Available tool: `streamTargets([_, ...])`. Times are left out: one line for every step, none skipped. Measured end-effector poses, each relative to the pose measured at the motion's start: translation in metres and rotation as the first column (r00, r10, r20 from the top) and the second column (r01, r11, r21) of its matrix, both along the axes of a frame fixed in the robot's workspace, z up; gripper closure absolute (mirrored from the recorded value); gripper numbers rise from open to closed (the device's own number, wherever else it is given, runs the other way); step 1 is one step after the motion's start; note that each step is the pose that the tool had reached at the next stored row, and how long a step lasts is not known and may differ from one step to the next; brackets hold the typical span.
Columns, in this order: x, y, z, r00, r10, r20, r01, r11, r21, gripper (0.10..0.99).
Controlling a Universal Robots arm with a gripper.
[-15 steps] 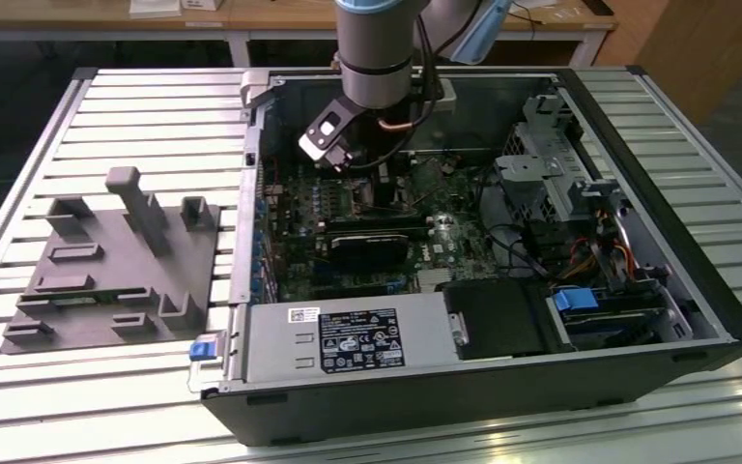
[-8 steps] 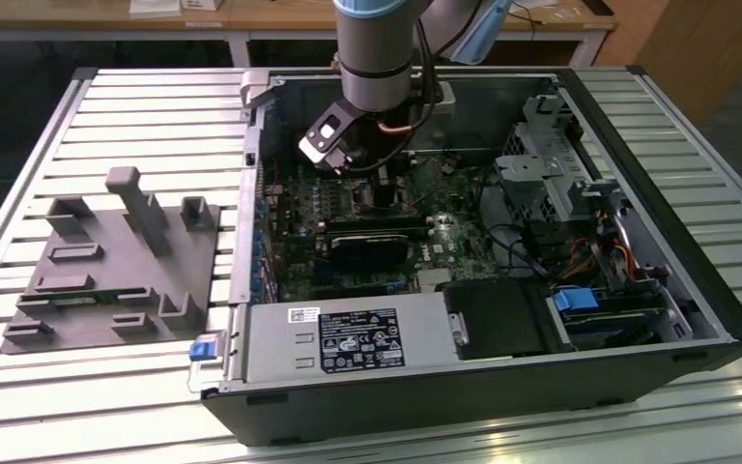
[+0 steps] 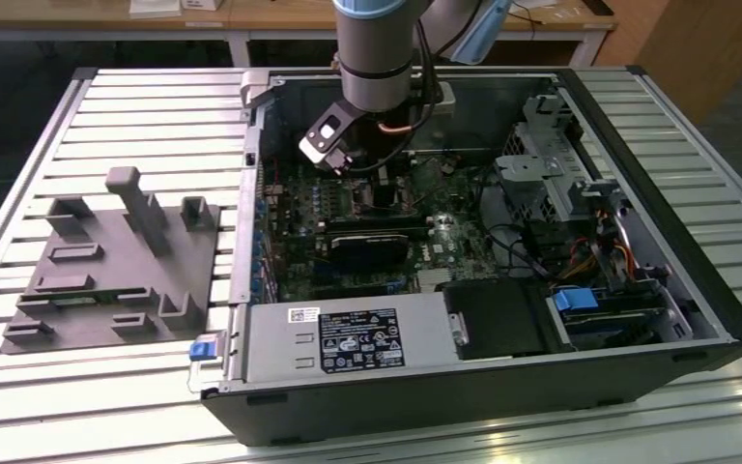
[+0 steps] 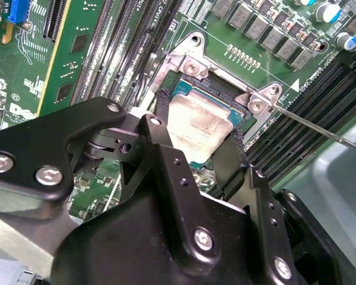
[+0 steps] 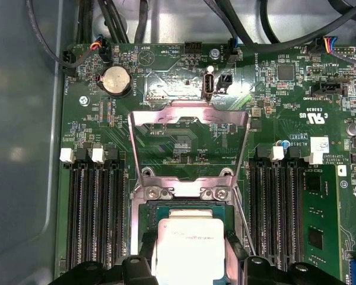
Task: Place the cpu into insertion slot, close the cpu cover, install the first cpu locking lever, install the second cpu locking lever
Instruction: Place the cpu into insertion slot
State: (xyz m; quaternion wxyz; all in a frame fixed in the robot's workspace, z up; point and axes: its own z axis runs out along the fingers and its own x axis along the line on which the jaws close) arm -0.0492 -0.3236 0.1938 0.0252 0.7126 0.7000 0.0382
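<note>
Reaching straight down with the arm (image 3: 378, 58) into the open computer case (image 3: 680, 285) in the exterior view, low over the green circuit board (image 3: 297, 261). Pinching the chip (image 4: 196, 129) with the gripper (image 4: 200, 122), seen in both wrist views, black fingers (image 4: 234, 157) tight against two opposite edges. Holding it right at the socket (image 4: 193, 89), square to the silvery rim, dull metal top facing up. Hard to tell whether fully seated or just above. Over to the cover (image 5: 190, 116) in the first wrist view: flipped open, standing up from its hinge at one edge of the socket, board showing through its window. And there, a locking lever (image 4: 311, 126), unlatched, slanting away from a socket corner across the long memory slots (image 4: 326, 89). Outside the case, a grey fixture (image 3: 113, 261) lying on the slatted table (image 3: 127, 106), well apart from the work.
</note>
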Motion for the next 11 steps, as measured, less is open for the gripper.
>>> streamTargets([0.0000,0.0000,0.0000,1.0000,0.000,0.0000,0.000,1.0000,0.000,0.549])
streamTargets([0.0000,0.0000,0.0000,1.0000,0.000,-0.0001,0.000,1.0000,0.000,0.549])
streamTargets([0.0000,0.0000,0.0000,1.0000,0.000,-0.0001,0.000,1.0000,0.000,0.549])
streamTargets([0.0000,0.0000,0.0000,1.0000,0.000,-0.0001,0.000,1.0000,0.000,0.549])
streamTargets([0.0000,0.0000,0.0000,1.0000,0.000,-0.0001,0.000,1.0000,0.000,0.549])
streamTargets([0.0000,0.0000,0.0000,1.0000,0.000,-0.0001,0.000,1.0000,0.000,0.549])
streamTargets([0.0000,0.0000,0.0000,1.0000,0.000,-0.0001,0.000,1.0000,0.000,0.537])
streamTargets([0.0000,0.0000,0.0000,1.0000,0.000,0.0000,0.000,1.0000,0.000,0.537])
streamTargets([0.0000,0.0000,-0.0001,1.0000,0.000,-0.0001,0.000,1.0000,0.000,0.475])
streamTargets([0.0000,0.0000,0.0000,1.0000,0.000,-0.0001,0.000,1.0000,0.000,0.475])
streamTargets([0.0000,0.0000,-0.0001,1.0000,0.000,-0.0001,0.000,1.0000,0.000,0.475])
